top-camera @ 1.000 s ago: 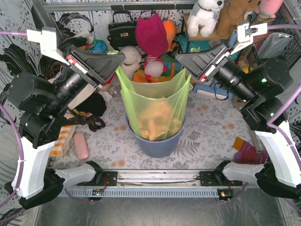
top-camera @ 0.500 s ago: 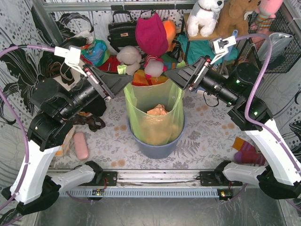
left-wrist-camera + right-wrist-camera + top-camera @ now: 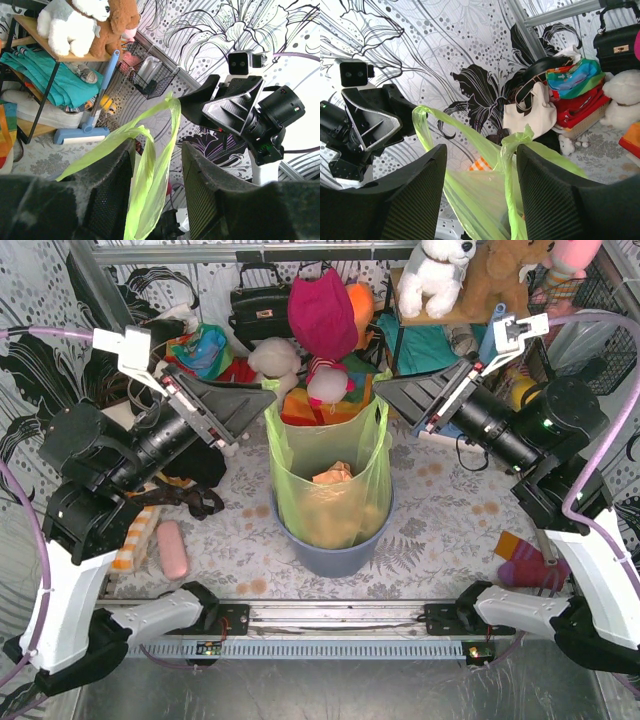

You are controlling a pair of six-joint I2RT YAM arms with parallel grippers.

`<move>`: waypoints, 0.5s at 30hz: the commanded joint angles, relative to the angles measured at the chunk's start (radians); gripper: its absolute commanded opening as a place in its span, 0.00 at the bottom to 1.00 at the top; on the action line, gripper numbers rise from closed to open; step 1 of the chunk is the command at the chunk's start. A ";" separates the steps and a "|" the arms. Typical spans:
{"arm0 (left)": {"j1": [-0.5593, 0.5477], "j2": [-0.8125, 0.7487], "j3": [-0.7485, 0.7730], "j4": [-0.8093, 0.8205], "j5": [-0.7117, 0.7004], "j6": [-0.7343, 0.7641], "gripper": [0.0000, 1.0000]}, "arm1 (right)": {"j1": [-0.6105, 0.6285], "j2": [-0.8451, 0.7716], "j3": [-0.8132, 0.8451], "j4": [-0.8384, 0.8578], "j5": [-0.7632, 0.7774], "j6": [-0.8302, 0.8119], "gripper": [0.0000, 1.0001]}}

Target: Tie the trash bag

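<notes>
The light-green trash bag (image 3: 328, 465) stands in a blue bin (image 3: 330, 548) at the table's middle, with tan paper (image 3: 333, 476) showing inside. Its two top corners stand up by my gripper tips. My left gripper (image 3: 266, 403) is open. In the left wrist view (image 3: 157, 150) a twisted strip of the bag (image 3: 150, 165) runs between the jaws and lies against the left finger. My right gripper (image 3: 380, 392) is open too. In the right wrist view (image 3: 480, 152) the bag's rim and a bunched corner (image 3: 512, 142) sit between the wide jaws.
Plush toys (image 3: 320, 315), a black handbag (image 3: 260, 302) and a shelf with stuffed animals (image 3: 440, 275) crowd the back. A white tote (image 3: 530, 112) sits back left. A pink case (image 3: 172, 548) lies front left and a striped sock (image 3: 525, 565) front right.
Both grippers have come down a little at the bag's mouth. The bag's mouth, spread wide a second ago, is narrower.
</notes>
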 commanded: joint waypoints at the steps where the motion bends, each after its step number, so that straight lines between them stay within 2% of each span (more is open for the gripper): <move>1: 0.003 0.032 0.035 0.002 0.007 0.006 0.51 | 0.004 0.004 0.038 -0.035 0.047 -0.031 0.54; 5: 0.003 0.055 0.045 -0.015 0.004 0.016 0.48 | 0.004 0.014 0.045 -0.062 0.079 -0.041 0.47; 7: 0.004 0.059 0.045 -0.020 0.004 0.020 0.44 | 0.004 0.024 0.057 -0.083 0.085 -0.046 0.45; 11: 0.004 0.066 0.048 -0.040 0.015 0.022 0.41 | 0.004 0.049 0.080 -0.118 0.063 -0.047 0.45; 12: 0.003 0.065 0.046 -0.039 0.027 0.020 0.42 | 0.004 0.053 0.079 -0.123 0.052 -0.043 0.45; 15: 0.004 0.070 0.031 -0.004 0.121 0.005 0.53 | 0.004 0.058 0.066 -0.120 0.017 -0.025 0.47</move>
